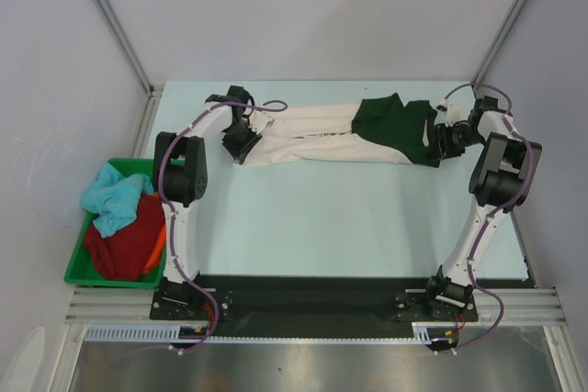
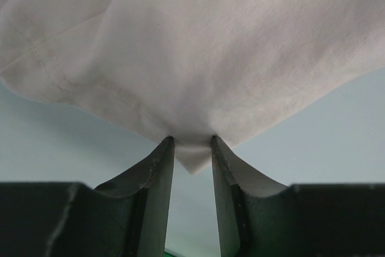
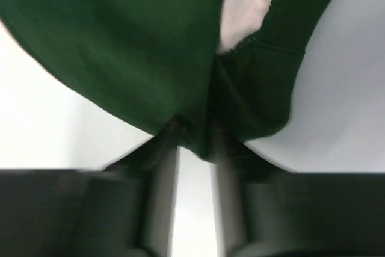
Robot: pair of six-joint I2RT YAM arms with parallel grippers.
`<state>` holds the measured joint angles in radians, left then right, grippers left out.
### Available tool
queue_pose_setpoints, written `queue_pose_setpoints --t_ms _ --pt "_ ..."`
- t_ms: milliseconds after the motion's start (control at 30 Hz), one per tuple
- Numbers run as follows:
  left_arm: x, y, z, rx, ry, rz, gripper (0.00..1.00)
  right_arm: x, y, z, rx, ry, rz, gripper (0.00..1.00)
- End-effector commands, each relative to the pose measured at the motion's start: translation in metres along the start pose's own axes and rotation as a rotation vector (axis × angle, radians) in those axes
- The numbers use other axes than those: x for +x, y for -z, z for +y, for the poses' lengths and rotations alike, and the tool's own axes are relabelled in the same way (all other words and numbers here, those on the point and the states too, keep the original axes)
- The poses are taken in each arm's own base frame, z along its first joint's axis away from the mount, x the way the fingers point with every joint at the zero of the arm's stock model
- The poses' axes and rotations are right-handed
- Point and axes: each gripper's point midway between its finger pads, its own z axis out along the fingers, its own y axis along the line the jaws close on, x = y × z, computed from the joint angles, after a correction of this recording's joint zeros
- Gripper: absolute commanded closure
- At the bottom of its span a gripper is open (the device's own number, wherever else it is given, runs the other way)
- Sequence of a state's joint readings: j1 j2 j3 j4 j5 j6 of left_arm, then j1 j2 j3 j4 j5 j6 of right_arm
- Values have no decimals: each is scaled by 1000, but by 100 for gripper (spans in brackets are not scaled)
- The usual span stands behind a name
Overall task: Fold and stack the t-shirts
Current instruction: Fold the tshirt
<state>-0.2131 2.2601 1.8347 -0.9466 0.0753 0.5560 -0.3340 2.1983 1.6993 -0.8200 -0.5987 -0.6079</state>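
A cream t-shirt (image 1: pixel 308 142) lies stretched across the far part of the table, its right end dark green. My left gripper (image 1: pixel 241 141) is part open at the cream shirt's left edge; in the left wrist view the cream cloth (image 2: pixel 198 58) is between my fingers (image 2: pixel 157 173). My right gripper (image 1: pixel 447 138) is closing on the shirt's green right edge; the right wrist view shows green cloth (image 3: pixel 138 40) between the fingertips, with a bit of cream cloth (image 3: pixel 246 4) behind. No lettering shows.
A green bin (image 1: pixel 77 265) stands left of the left arm at the table's edge, holding a light blue shirt (image 1: pixel 115 197), a dark red shirt (image 1: pixel 124 247) and a sliver of orange cloth (image 1: pixel 158 243). Walls enclose the table at the back and sides.
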Motion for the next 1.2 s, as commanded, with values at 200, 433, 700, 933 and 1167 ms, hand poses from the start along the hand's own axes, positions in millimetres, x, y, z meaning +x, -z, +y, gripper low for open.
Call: queue_pose_setpoints --t_ms 200,433,700,933,1167 --pt "17 -9 19 -53 7 44 64 3 27 -3 -27 3 -9 100" --pt "33 -8 48 -103 45 68 65 22 41 -20 8 -29 22 100" --pt "35 3 65 -139 53 49 66 22 45 -25 28 -19 23 100" --pt "-4 40 49 -118 10 -89 66 -17 78 -12 143 129 -88 56" --pt "-42 69 24 -128 -64 -188 64 -88 87 28 189 311 -216 52"
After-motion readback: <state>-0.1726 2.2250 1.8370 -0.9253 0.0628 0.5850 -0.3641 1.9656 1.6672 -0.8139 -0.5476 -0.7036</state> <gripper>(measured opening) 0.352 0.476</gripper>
